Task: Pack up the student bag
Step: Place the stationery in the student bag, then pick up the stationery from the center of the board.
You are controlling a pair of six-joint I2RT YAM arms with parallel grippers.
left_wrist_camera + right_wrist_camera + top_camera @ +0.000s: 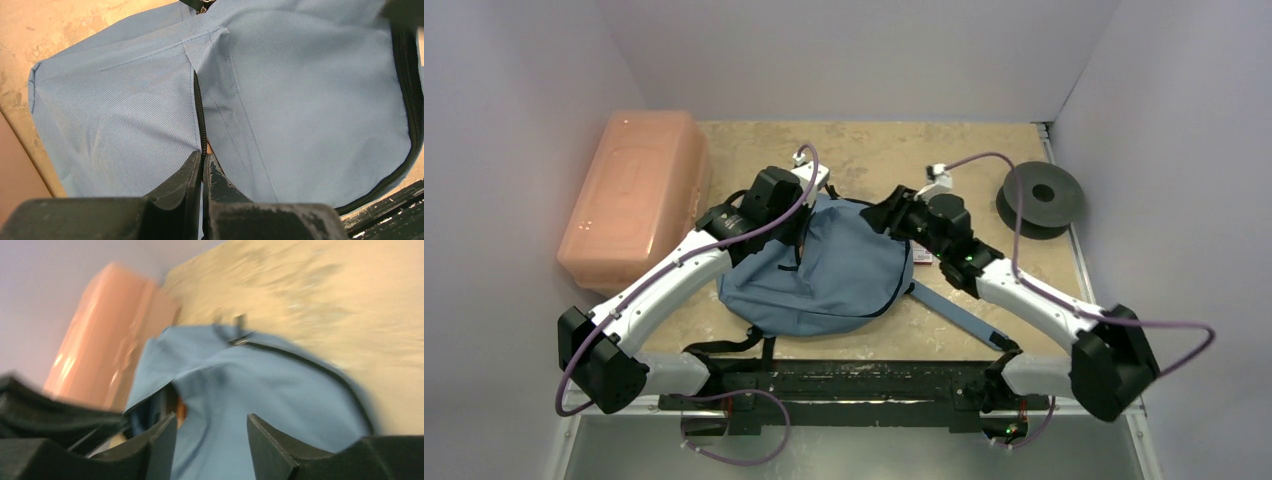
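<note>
The student bag (824, 270), blue-grey with black zipper trim, lies flat in the middle of the table. My left gripper (796, 212) is at the bag's upper left edge. In the left wrist view the bag (300, 100) fills the frame and the left gripper (204, 159) is shut on the black zipper edge (199, 110) of a slit, where a bit of orange shows. My right gripper (879, 216) is over the bag's top right. In the right wrist view the right gripper (212, 422) is open and empty above the bag (280, 395), beside a dark opening (162, 407).
A salmon-pink hard plastic box (634, 195) lies at the back left and also shows in the right wrist view (100, 355). A black spool (1041, 198) sits at the back right. A bag strap (959, 315) trails toward the right arm's base. A small pink-white item (921, 258) lies by the bag's right edge.
</note>
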